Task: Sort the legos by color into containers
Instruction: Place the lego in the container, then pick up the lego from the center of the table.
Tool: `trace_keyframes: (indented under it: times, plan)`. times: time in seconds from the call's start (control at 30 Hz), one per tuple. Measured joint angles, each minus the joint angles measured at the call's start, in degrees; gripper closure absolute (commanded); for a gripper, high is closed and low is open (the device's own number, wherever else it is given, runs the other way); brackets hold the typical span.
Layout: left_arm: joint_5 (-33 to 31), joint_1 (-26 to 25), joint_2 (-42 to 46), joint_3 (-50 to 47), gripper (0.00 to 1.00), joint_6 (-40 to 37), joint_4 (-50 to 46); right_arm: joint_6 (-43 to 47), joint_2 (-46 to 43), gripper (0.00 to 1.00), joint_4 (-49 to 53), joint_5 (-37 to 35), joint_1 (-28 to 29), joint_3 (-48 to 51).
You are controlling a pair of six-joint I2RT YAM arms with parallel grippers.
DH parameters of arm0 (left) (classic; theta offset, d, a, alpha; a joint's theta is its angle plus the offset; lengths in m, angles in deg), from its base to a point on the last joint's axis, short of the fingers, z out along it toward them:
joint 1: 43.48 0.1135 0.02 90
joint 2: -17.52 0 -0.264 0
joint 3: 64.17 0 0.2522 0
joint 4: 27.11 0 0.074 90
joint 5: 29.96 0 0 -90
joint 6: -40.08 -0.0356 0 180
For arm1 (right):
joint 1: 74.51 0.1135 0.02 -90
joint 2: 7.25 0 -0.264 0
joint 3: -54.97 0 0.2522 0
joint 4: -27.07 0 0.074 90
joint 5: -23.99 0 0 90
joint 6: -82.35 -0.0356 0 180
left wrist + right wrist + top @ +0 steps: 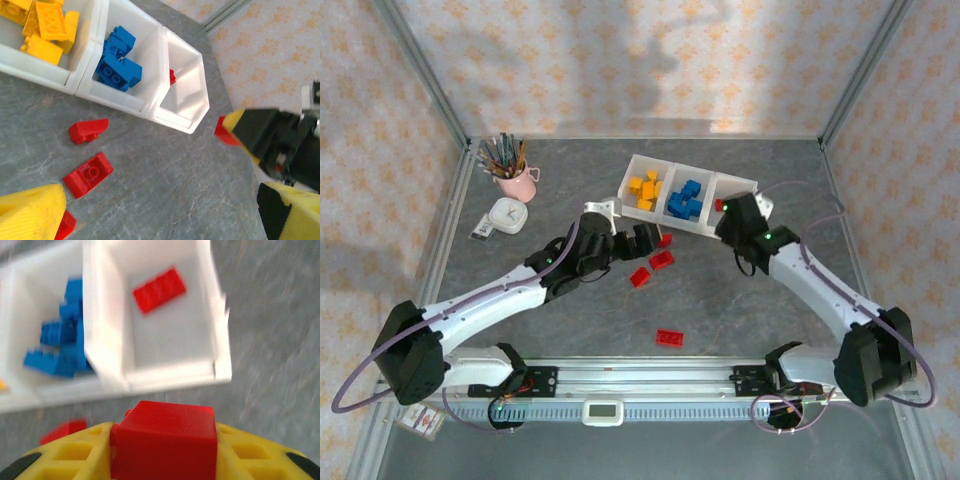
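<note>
The white containers tray [695, 170] lies at the back centre, with yellow legos [645, 188] in its left compartment, blue legos [686, 200] in the middle one and one red lego [719, 204] in the right one. My right gripper [740, 215] hovers at the tray's right end, shut on a red lego [165, 440]; ahead of it the right compartment [170, 376] holds a flat red lego [159, 290]. My left gripper [645, 240] stands open above the table in front of the tray, near loose red legos [88, 131] [88, 173]. Another red lego [669, 337] lies nearer the front.
A pink pencil cup [515, 180] and a small white device [507, 215] stand at the back left. Metal frame posts and patterned walls close in the table. A rail [650, 380] runs along the near edge between the arm bases.
</note>
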Motion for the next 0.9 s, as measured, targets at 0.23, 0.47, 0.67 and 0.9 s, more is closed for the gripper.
trace_keyframes:
  times: [0.23, 0.47, 0.67, 0.9]
  plan:
    - [0.00, 0.02, -4.50, 3.52, 0.01, -1.01, 0.04, 6.45, 15.28, 0.57, -5.73, 1.62, -5.51, -10.99]
    - [0.04, 0.90, -6.80, 5.14, 0.01, -1.22, 0.04, 9.81, 27.85, 0.52, -7.56, 2.45, -7.74, -18.99]
    - [0.04, 1.77, -6.88, 5.84, 0.01, -1.42, 0.04, 11.45, 30.25, 0.44, -7.52, 2.71, -8.28, -20.65]
    - [0.28, 2.75, -6.23, 5.84, 0.01, -1.42, 0.02, 12.39, 28.11, 0.39, -6.86, 2.93, -8.11, -20.96]
